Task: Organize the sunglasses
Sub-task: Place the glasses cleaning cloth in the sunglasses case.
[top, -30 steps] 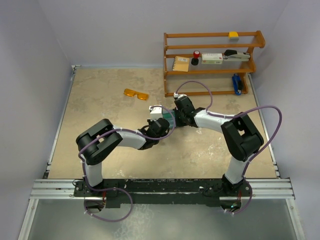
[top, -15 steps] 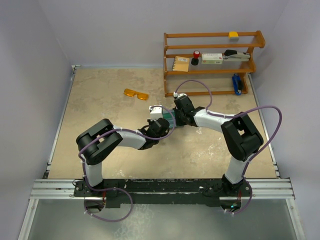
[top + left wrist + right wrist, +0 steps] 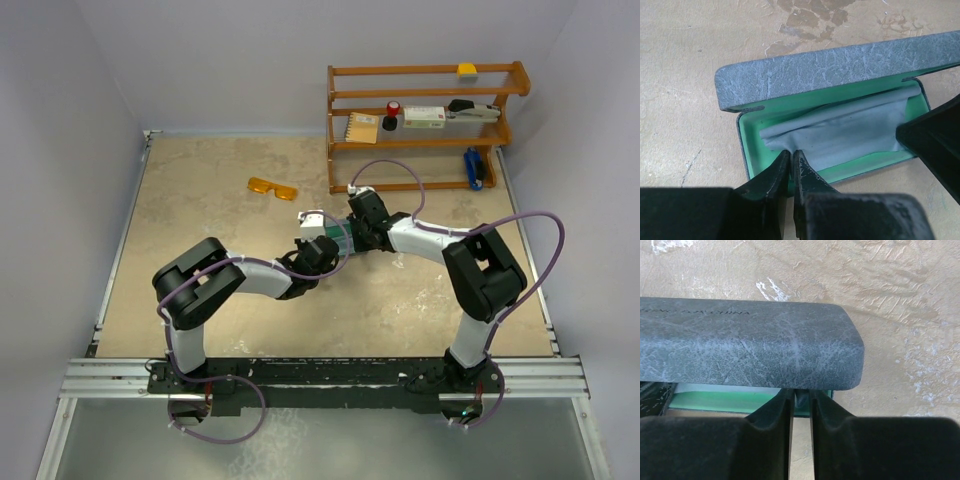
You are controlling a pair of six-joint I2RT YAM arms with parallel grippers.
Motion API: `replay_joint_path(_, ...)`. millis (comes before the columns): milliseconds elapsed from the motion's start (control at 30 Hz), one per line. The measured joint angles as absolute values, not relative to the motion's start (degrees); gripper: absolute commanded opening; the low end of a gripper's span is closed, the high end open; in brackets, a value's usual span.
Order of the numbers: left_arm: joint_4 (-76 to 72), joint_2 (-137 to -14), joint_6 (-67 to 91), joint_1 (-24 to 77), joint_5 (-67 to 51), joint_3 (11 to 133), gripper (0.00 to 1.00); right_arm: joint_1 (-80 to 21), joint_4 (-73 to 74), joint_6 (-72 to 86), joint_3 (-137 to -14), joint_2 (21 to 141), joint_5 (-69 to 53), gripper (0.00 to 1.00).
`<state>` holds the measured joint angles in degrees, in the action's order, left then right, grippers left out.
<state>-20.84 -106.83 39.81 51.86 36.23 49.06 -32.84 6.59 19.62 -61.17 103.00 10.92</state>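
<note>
Sunglasses: the orange sunglasses lie on the table, toward its far side. They are to the left of the shelf's foot, well apart from the case, and neither gripper touches them.
Left gripper: the left gripper is low over the near left corner of the case. Its fingers are pressed almost together, with only a sliver showing between them. The tips sit right at the near edge of the cloth; whether any cloth is caught between them cannot be told.
Case: the oblong grey case lies open at mid-table between the two grippers. Its green lining shows, and its scuffed lid stands up along the far side.
Cloth: a pale grey-blue cloth lies rumpled inside the case and covers most of the bottom.
Right gripper: the right gripper is at the right end of the case, under the lid's overhang. Its fingers are close together, with the tips inside the case, past the near rim.
Shelf: a wooden shelf stands at the far right and holds small items.
</note>
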Motion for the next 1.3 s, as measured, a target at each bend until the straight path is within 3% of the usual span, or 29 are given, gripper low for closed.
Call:
replay_joint_path(300, -17.7, -106.0, 39.6, 51.8, 37.7, 49.5, 0.23, -32.6, 6.7, 19.5, -61.0, 102.7, 10.8, 0.28)
replay_joint_path(533, -13.6, -103.6, 38.5, 51.7, 39.2, 50.3, 0.24, -32.6, 6.7, 19.5, -60.7, 100.9, 10.6, 0.28)
replay_joint_path(633, -12.5, -102.4, 37.8, 51.7, 39.9, 50.5, 0.22, -32.6, 6.7, 19.5, -60.6, 99.6, 10.4, 0.27)
replay_joint_path(700, -12.3, -101.8, 37.6, 51.7, 40.1, 50.6, 0.15, -32.6, 6.5, 19.5, -60.6, 98.8, 10.2, 0.24)
replay_joint_path(800, -12.5, -101.6, 37.2, 51.7, 40.1, 51.1, 0.01, -32.6, 6.4, 19.6, -60.6, 98.8, 9.5, 0.03)
replay_joint_path(833, -12.6, -101.6, 36.9, 51.7, 40.1, 51.2, 0.0, -32.6, 6.3, 19.7, -60.6, 98.8, 9.4, 0.0)
replay_joint_path(1300, -17.5, -105.2, 37.3, 51.7, 36.4, 51.5, 0.0, -32.6, 4.2, 20.8, -59.5, 99.1, 5.8, 0.0)
